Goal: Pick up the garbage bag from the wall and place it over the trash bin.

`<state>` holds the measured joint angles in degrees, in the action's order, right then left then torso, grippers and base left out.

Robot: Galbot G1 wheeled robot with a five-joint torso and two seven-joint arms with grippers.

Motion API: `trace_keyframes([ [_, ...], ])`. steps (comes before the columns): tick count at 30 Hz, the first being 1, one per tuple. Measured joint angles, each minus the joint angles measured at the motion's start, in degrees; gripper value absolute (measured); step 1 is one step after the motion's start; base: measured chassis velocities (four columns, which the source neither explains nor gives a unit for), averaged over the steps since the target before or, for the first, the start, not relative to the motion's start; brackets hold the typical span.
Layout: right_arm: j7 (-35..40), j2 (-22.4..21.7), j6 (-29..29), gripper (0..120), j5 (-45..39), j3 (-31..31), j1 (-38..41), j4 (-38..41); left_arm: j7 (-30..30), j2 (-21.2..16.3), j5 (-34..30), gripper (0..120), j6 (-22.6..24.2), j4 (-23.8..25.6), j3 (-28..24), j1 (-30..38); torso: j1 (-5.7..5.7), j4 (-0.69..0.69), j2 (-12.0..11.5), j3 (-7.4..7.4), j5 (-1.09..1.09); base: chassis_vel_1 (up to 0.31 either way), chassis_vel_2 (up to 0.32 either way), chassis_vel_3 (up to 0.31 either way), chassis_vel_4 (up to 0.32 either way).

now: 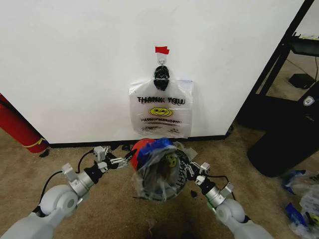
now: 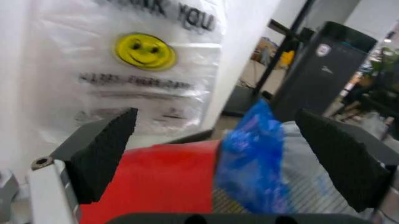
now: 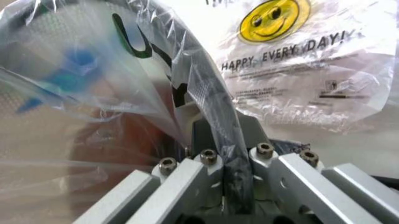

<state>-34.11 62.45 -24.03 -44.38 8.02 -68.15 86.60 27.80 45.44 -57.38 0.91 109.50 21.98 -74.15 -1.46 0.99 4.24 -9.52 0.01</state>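
Grey rounded arms with silver metal wrists, black cables; left gripper (image 2: 227,154) with black ridged pads; right gripper (image 3: 218,163) silver, hex-screwed.

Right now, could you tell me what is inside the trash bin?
The garbage bag lies inside and over the trash bin, its rim clamped in the right gripper. The crumpled plastic hides the bottom.

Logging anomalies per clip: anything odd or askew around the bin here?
Yes: the trash bin is tipped, red base toward the wall, with the garbage bag bunched unevenly over it. A second smiley bag hangs behind.
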Motion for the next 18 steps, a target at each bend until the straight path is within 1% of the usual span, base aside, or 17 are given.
trace_keyframes([
  [2, -0.1, 0.1, -0.4, 0, 0.6, 0.0, 0.0, -0.1, 0.9, 0.0, 0.6, 99, 0.7, 0.0, 0.0, 0.0, 0.00, -0.01, 0.0, 0.00, 0.00, 0.000, 0.000, 0.000, 0.000],
  [6, 0.1, 0.3, -1.2, 0, 1.8, 0.0, 0.2, -0.1, 3.1, 0.0, 5.3, 99, 2.5, -0.5, 0.0, -0.3, 0.00, -0.01, 0.0, 0.00, -0.01, 0.000, 0.000, 0.000, 0.000],
  [11, 0.2, 0.5, -1.6, 0, 2.5, 0.0, 0.4, -0.1, 4.7, -0.1, 8.2, 97, 3.0, -1.6, 0.0, -0.5, 0.00, -0.01, 0.0, 0.00, -0.01, 0.000, 0.000, 0.000, 0.000],
  [16, 0.4, 0.6, -1.7, 0, 2.6, -0.2, 0.4, 0.4, 5.0, 0.1, 8.9, 93, 3.0, -2.4, -0.1, -0.5, 0.00, -0.01, 0.0, 0.00, -0.01, 0.000, 0.000, 0.000, 0.000],
  [17, 0.5, 0.7, -1.7, 0, 2.7, -0.2, 0.4, 0.6, 5.2, 0.1, 8.9, 89, 3.0, -2.4, -0.1, -0.5, 0.00, -0.01, 0.0, 0.00, -0.01, 0.000, 0.000, 0.000, 0.000],
  [18, 0.5, 0.7, -1.7, 0, 2.7, -0.2, 0.4, 0.6, 5.2, 0.1, 8.9, 89, 3.0, -2.4, -0.1, -0.5, 0.00, -0.01, 0.0, 0.00, -0.01, 0.000, 0.000, 0.000, 0.000],
])
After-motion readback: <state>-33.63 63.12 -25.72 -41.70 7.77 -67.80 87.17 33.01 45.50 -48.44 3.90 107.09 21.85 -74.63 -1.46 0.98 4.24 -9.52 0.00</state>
